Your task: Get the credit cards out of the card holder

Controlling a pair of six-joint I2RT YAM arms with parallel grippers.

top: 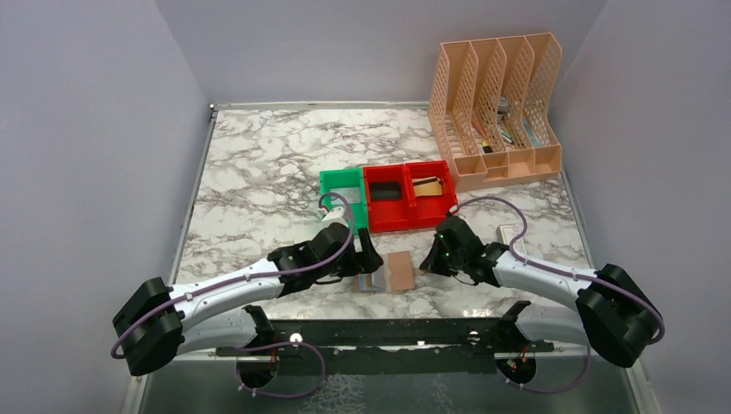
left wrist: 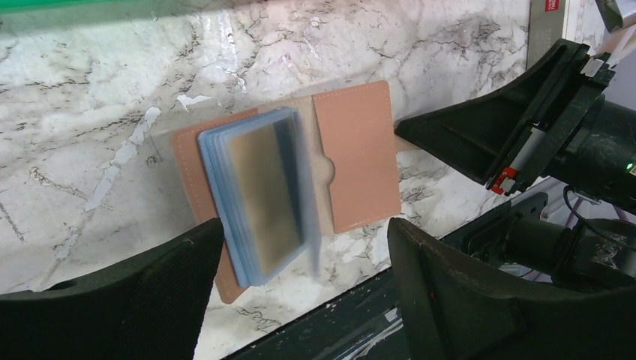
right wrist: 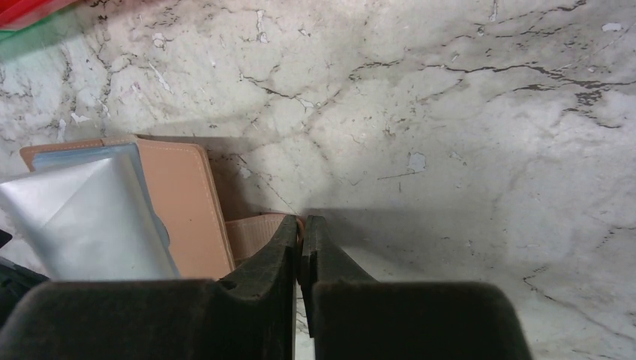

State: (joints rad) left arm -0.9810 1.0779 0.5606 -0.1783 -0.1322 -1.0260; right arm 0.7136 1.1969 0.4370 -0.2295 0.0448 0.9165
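My left hand [left wrist: 304, 229] spreads wide astride the card holder's [left wrist: 358, 157] cards [left wrist: 262, 195]; my right hand [right wrist: 301, 225] sits shut at its edge.

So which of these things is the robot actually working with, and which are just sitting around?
In the job: card holder, credit cards in its sleeves.
Lying about: red bins, green bin, peach file rack, white box.
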